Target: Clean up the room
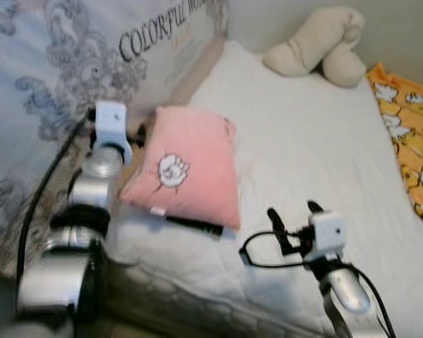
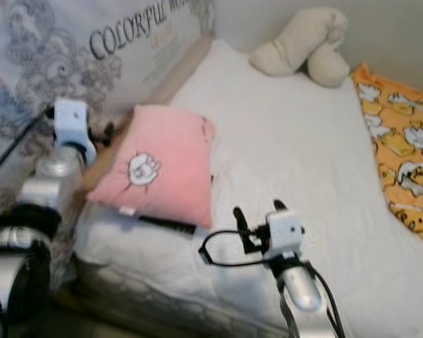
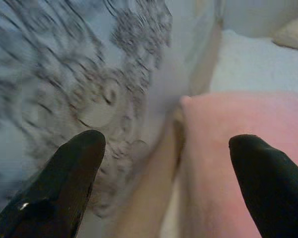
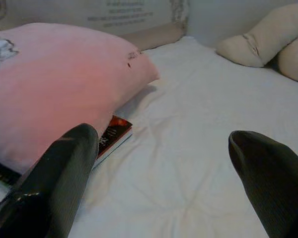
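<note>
Where pink pillow (image 4: 54, 84) lifts, book (image 4: 114, 133) peeks.

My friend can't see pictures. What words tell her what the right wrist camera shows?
A soft pink pillow lies on a white bed sheet, partly covering a dark red-edged book. The right gripper hovers open before it; a beige plush cushion sits behind.

Pink pillow (image 1: 190, 165) hides most of the book (image 4: 114, 133).

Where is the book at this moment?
The book lies on the white bed, mostly tucked under the pink pillow, its edge poking out on the side facing the right gripper.
</note>
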`<state>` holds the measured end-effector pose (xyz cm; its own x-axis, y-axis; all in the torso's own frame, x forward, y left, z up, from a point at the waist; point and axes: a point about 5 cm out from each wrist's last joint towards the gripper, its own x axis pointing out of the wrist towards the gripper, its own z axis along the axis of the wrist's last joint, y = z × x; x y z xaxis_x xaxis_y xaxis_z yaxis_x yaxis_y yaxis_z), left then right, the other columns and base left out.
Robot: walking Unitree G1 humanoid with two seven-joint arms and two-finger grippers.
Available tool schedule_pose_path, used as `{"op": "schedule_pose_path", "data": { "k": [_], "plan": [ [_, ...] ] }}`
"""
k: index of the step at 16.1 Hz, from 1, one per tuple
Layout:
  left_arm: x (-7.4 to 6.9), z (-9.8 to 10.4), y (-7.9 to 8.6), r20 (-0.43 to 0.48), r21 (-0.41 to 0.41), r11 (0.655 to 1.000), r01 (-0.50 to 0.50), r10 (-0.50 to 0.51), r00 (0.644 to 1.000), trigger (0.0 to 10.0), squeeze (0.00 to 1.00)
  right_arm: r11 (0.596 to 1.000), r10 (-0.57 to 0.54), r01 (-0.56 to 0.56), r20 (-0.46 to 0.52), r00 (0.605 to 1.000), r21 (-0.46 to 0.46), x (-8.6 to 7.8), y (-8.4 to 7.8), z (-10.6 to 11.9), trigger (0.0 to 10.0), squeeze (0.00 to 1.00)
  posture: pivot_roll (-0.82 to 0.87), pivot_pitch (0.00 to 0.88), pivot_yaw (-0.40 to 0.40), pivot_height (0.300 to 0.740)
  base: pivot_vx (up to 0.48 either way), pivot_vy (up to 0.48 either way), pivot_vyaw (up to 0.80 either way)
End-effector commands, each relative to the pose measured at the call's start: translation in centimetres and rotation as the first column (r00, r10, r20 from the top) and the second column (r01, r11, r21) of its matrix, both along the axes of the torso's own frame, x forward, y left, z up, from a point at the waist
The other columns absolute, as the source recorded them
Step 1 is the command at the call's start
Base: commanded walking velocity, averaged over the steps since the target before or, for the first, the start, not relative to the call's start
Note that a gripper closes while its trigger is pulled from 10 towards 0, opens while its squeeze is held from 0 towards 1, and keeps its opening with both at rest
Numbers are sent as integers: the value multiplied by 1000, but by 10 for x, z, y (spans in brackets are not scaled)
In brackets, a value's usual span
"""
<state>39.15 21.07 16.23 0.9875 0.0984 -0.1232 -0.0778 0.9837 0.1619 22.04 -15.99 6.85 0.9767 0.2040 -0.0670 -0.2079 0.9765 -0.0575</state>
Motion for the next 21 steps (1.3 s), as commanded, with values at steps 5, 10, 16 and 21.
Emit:
{"op": "schedule_pose_path", "data": {
  "k": [5,10,16,21],
  "plan": [
    [8,3,-1,-53,-95,995,31,-36,998,10000,0,1000,-20,20,1,1000,-9,-10,-6,5,10000,0,-19,0,-80,740,0,0,0],
    [6,-13,-9,-171,-216,971,103,-141,975,10000,0,995,102,-100,-79,992,29,-29,2,1,10000,0,-46,0,-88,740,0,0,0],
    [-5,-41,-19,-270,-309,942,127,-215,939,10000,0,991,133,-130,-125,983,35,-39,2,0,10000,0,-56,0,-104,740,0,0,0],
    [-12,-56,-24,-311,-316,944,96,-198,929,10000,0,989,150,-149,-149,977,20,-48,-4,3,10000,0,-91,13,-114,740,0,0,0]
  ]
}}
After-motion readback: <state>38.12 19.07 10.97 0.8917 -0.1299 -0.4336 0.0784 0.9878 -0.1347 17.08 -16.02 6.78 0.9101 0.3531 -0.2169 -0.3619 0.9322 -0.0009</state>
